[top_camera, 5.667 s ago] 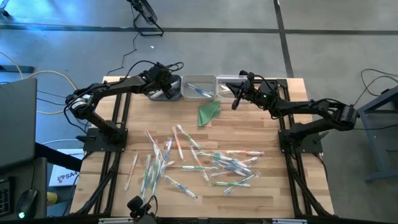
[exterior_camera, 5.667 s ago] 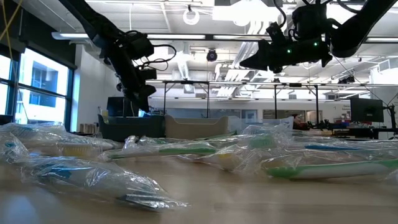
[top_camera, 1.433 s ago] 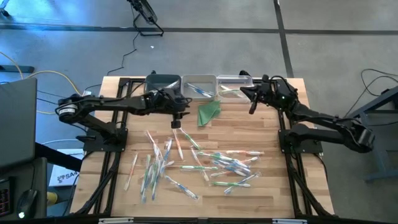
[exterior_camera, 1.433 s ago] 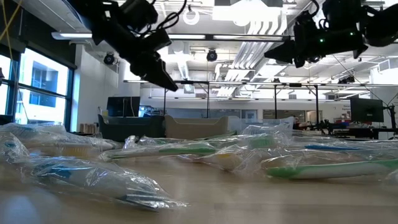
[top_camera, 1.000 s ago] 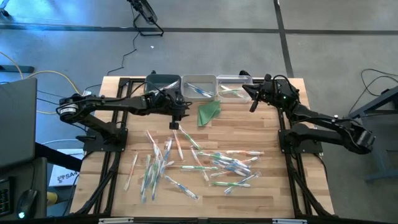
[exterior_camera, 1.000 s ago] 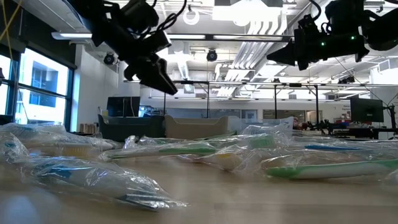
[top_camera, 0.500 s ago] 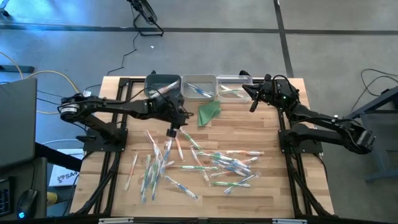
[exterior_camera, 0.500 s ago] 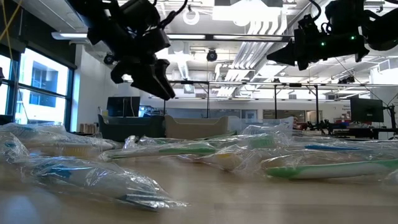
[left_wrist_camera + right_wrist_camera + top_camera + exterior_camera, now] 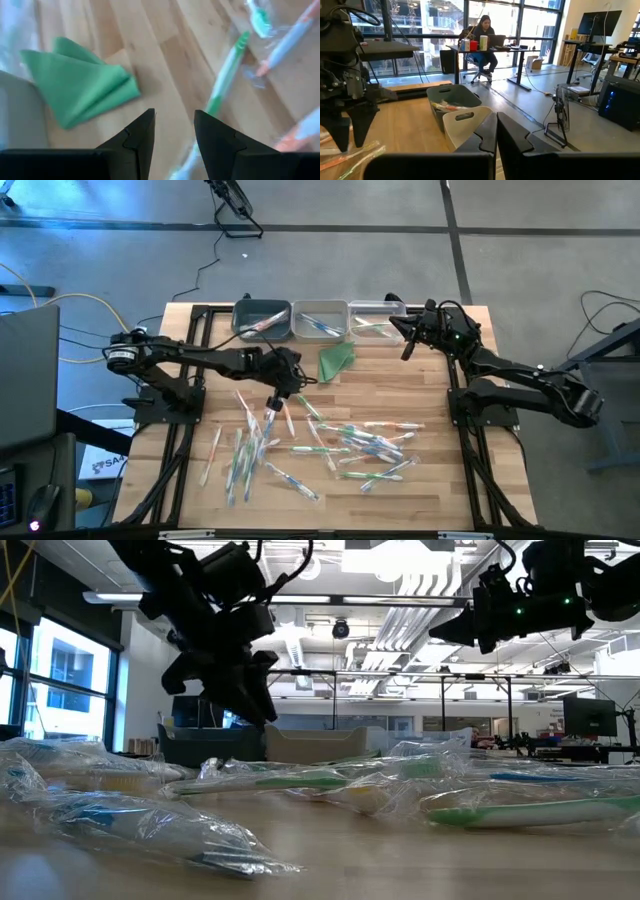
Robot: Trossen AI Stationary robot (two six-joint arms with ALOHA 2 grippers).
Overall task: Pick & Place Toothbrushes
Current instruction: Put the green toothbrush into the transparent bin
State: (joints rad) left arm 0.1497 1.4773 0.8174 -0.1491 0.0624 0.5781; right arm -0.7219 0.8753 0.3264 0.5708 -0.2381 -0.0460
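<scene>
The toothbrushes (image 9: 320, 442) lie scattered mid-table, thin clear-wrapped sticks tipped green, blue or orange. My left gripper (image 9: 272, 402) hangs over them, fingers parted, holding nothing. My right gripper (image 9: 404, 352), pinched shut and empty, waits by the bins (image 9: 318, 318), whose contents blur.

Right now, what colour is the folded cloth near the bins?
Green. The folded cloth shows best in the left wrist view, lying on the wooden table.
</scene>
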